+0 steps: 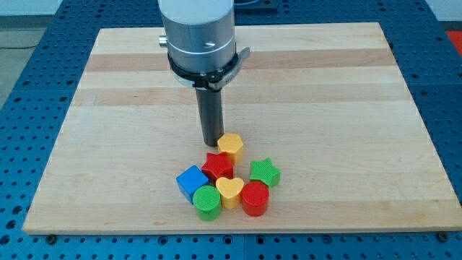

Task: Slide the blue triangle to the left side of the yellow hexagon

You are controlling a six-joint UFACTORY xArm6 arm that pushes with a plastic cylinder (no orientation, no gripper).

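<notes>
Presently, my tip (212,142) sits on the wooden board (130,108), just beside the upper-left edge of the yellow hexagon (231,146); it is a bare rod, so no claw spread or pinch can be reported. Below the hexagon lies a red star (217,165), with a green star (265,172) toward the view's right. The blue block (191,181), shape not clearly made out, rests at the cluster's lower left, touching a green cylinder (207,201). A yellow heart (229,191) and red cylinder (255,198) complete the bottom row.
</notes>
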